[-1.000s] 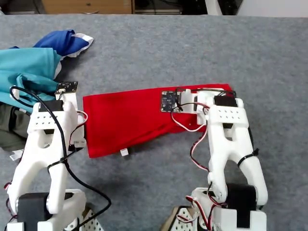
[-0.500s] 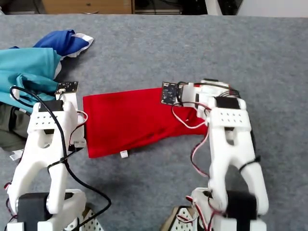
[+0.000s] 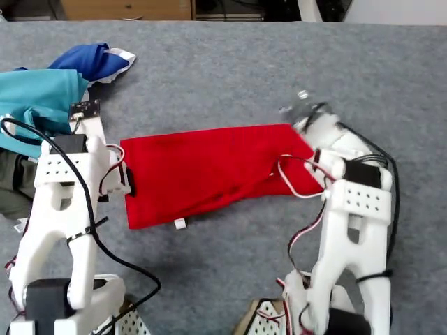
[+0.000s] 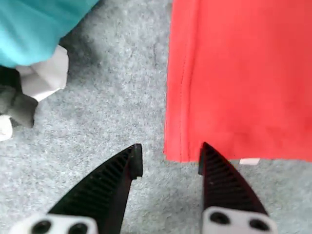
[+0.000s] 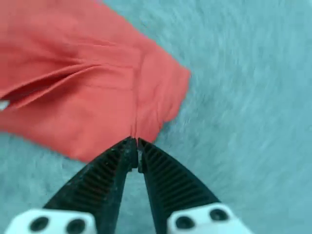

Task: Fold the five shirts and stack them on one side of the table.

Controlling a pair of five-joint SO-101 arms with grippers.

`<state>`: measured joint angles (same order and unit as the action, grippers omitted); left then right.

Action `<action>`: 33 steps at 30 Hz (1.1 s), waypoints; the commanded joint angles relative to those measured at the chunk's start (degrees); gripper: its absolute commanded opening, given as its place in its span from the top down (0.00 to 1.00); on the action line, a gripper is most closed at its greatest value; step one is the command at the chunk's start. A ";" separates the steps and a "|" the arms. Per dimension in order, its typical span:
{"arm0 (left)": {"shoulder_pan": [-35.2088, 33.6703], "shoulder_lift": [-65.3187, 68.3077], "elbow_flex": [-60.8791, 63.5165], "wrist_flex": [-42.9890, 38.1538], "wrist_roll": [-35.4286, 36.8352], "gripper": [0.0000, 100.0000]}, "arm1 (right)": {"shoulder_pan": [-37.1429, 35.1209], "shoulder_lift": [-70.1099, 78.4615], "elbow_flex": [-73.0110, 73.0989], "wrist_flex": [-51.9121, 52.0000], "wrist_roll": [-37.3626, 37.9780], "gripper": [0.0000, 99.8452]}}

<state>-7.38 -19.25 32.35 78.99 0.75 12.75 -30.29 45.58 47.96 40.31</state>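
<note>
High view first: the big change in the last second is the right arm. It was parked over the red shirt [image 3: 202,171] near its 3 o'clock end, and now it has swung out toward 2 o'clock, with the right gripper [image 3: 299,112] just off the shirt's far corner. That end of the shirt is partly hidden by the right gripper, so its top edge now seems to stop shorter than before. The left arm has crept a little toward 11 o'clock, with the left gripper [image 3: 127,183] at the shirt's 9 o'clock edge. I'd say this is the start of a fold or a straightening tug on the first shirt. The teal shirt [image 3: 35,105] and blue shirt [image 3: 94,61] sit heaped at 10 o'clock on the bench [image 3: 230,70], not folded yet, so the task is early on.

Left wrist view: the fingers are wide open and hold nothing. They sit either side of the red shirt's corner [image 4: 183,151], just above the bench, and a small white tag [image 4: 249,161] pokes out from the hem nearby. The teal shirt [image 4: 34,29] is close by but apart from the red one.

Right wrist view: the fingers [image 5: 122,165] are shut tight, tips in the air above the red shirt's edge [image 5: 87,87]. A crease runs off from the tips, but I read it as holding nothing.
</note>
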 commanded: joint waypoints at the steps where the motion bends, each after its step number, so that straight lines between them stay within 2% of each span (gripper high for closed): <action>1: 0.35 4.62 -3.16 -2.55 2.37 0.78 | 4.35 5.14 0.22 -8.18 -14.24 0.99; 3: 0.70 9.63 -4.66 -3.25 2.55 0.78 | 6.29 7.96 0.04 -10.99 -17.85 0.99; 9: 0.26 21.58 -12.66 -3.52 2.11 0.78 | 8.13 9.27 0.92 -11.78 -17.85 0.99; 18: 0.70 23.96 -15.56 -3.78 2.55 0.78 | 8.13 9.54 3.30 -14.86 -16.62 0.99; 24: 0.70 24.04 -6.77 -15.91 2.64 0.78 | 8.13 9.19 4.26 -15.74 -16.62 0.99; 27: 0.70 23.96 -2.02 -21.63 5.19 0.78 | 8.13 9.19 4.26 -15.82 -16.62 0.99; 30: 0.26 23.87 -1.67 -22.07 7.12 0.79 | 8.13 9.36 4.26 -15.82 -16.62 0.99; 33: 0.70 23.96 -1.76 -22.07 7.03 0.85 | 8.13 9.45 4.26 -15.82 -16.62 0.99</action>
<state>-6.95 5.01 30.51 58.15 7.08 20.04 -20.79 49.89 33.27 22.90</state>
